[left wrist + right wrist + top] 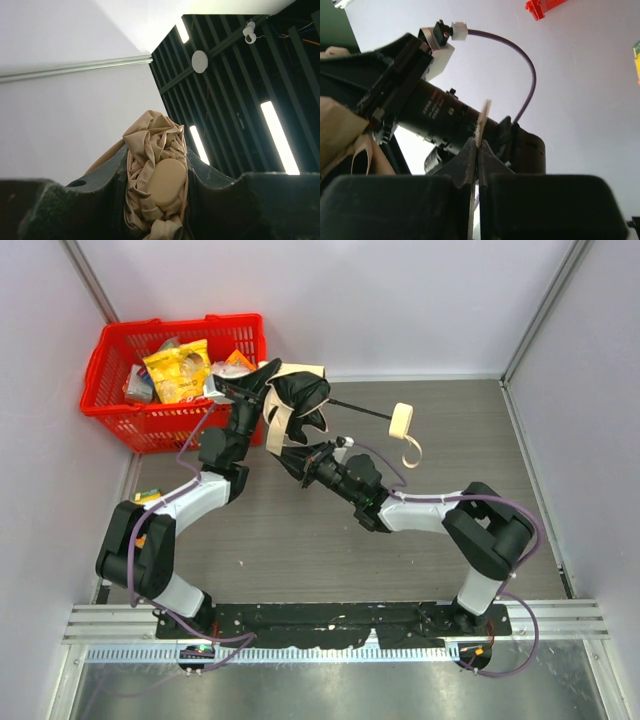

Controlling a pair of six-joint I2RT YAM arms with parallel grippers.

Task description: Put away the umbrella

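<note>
Hanging near the far edge of the table (300, 560), the umbrella (300, 395) was just beside the red basket (150, 428), which stood in the far-left corner. The basket held a yellow packet (180, 370) and some other packets.

The left gripper (262, 378) was clamped on the folded canopy. In the left wrist view, the crumpled beige fabric and a round beige cap (167, 182) sat squeezed between the two dark jaws. The jaws stood a little apart, as wide as the bundle.

From this bundle the thin black shaft (360, 408) pointed toward the right edge of the table. The cream handle (400, 421) with its loop was at the end of the shaft, well apart from both grippers.

The right gripper (298, 453) met the umbrella from the near-right side, just under the bundle in the top view. Its fingers were pressed nearly together on a thin beige strip (482, 120). This was probably the strap, but the right wrist view was too narrow to be sure. The same view showed the left arm's dark wrist close behind the strip.
</note>
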